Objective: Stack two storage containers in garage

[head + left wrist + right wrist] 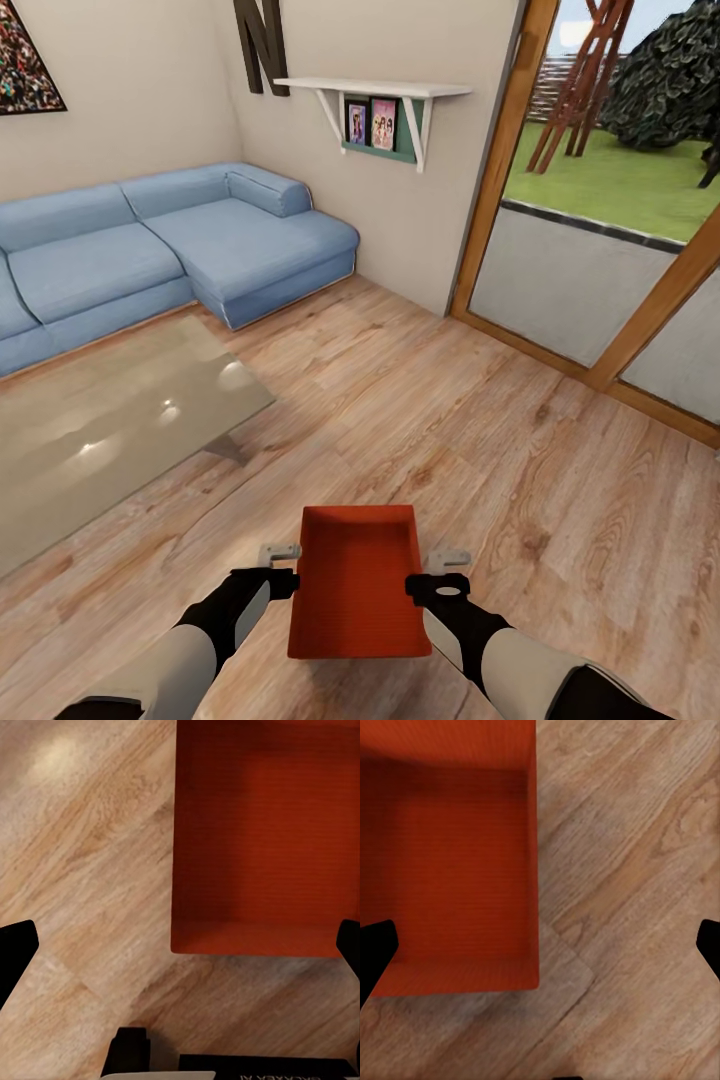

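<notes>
One bin [357, 585] is seen on the living room planks, dead centre between the left gripper [279, 552] and right gripper [447, 559]. Its long axis runs away from the robot. Both grippers are spread open, each equally close, nothing grabbed yet.

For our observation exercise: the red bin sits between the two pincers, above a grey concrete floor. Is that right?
Not quite. The red bin does sit between the left pincer and right pincer, but the floor is light wood planking, as the head view shows.
</notes>
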{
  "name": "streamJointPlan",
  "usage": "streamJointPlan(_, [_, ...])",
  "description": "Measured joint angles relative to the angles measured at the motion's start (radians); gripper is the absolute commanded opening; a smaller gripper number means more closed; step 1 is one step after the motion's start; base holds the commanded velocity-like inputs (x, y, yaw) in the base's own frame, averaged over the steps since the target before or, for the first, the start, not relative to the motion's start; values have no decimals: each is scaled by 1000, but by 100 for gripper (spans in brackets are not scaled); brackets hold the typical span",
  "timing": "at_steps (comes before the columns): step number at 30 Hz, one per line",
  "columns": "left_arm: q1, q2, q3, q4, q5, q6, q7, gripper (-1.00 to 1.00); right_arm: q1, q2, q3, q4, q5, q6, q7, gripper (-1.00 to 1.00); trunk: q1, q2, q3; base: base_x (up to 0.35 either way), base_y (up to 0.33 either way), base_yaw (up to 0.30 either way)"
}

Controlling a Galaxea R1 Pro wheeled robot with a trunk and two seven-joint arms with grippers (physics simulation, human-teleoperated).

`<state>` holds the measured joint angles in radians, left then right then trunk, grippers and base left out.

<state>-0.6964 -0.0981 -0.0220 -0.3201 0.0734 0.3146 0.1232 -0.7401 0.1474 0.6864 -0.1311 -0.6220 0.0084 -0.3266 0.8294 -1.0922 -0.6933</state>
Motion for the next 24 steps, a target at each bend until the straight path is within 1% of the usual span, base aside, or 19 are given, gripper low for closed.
streamJointPlan(12, [0,0,4,4,8,1,-1,100,0,2,0,0,-2,1,0,100,46,-84,-38,0,0,0])
streamJointPlan(24, [0,1,3,5,6,0,-1,100,1,2,0,0,-3,1,0,100,92,-168,-75,0,0,0])
